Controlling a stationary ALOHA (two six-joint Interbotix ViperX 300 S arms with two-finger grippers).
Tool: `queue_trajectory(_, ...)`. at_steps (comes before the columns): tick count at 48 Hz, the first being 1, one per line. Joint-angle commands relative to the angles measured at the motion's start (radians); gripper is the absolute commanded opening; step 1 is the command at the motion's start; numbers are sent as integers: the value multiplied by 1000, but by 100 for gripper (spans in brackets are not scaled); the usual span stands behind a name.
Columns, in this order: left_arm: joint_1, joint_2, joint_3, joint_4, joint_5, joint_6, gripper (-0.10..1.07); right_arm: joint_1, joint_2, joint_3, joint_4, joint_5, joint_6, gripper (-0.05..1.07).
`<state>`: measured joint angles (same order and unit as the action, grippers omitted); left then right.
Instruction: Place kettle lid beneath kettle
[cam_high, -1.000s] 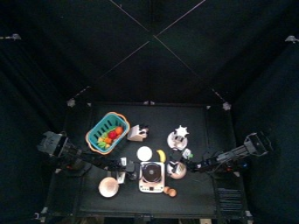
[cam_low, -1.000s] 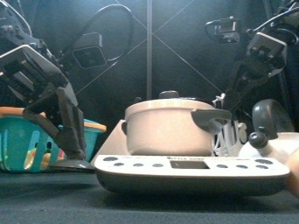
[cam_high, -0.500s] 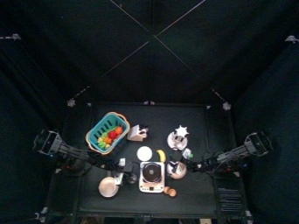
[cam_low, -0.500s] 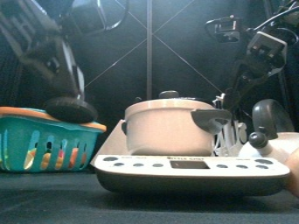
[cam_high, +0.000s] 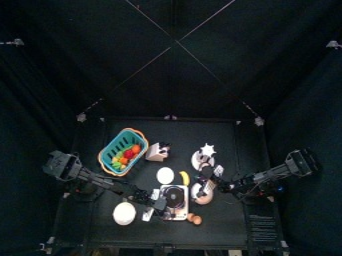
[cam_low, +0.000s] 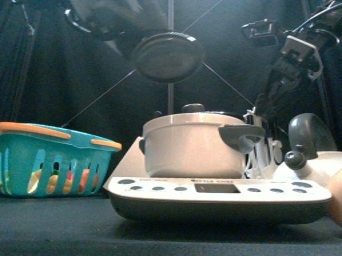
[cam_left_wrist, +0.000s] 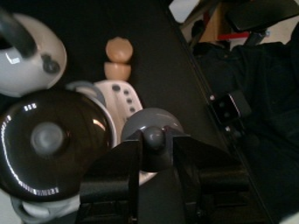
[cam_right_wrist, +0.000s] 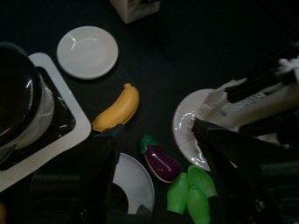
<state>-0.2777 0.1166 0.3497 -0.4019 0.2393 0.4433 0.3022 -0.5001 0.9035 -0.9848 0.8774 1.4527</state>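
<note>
The left gripper (cam_left_wrist: 158, 157) is pinching the knob of a round, smooth grey kettle lid (cam_low: 166, 56), holding it above the cooker's front left corner, while the right gripper (cam_right_wrist: 163, 175) is hanging open beside the glossy white kettle (cam_low: 310, 140).

The cooker (cam_low: 221, 195) sat front and centre on the tabletop (cam_low: 54, 230), pot (cam_low: 201, 145) on it. The basket (cam_low: 54, 160) lay at nine o'clock, the kettle (cam_low: 310, 150) at three. The kettle lid (cam_low: 166, 57) hung at twelve, above the pot.
</note>
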Motion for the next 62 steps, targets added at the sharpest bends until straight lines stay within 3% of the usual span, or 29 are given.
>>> queue_trajectory(1,23,52,-118,41,6,0,57,-3,-35,2,2,8,2,95)
queue_trajectory(17,41,272,-459,173,81,0,57,-5,-71,37,15,8,2,95)
queue_trajectory(25,57,383,-611,186,123,-2,57,-5,-71,44,23,6,2,95)
queue_trajectory(31,71,439,-683,187,143,-2,57,-5,-72,49,32,6,2,95)
queue_trajectory(39,94,485,-736,184,146,-3,58,-5,-71,57,34,3,2,95)
queue_trajectory(52,115,517,-747,175,138,-5,59,-6,-71,61,37,-3,2,95)
queue_trajectory(62,121,529,-746,161,140,-3,73,-8,-71,66,41,-6,3,95)
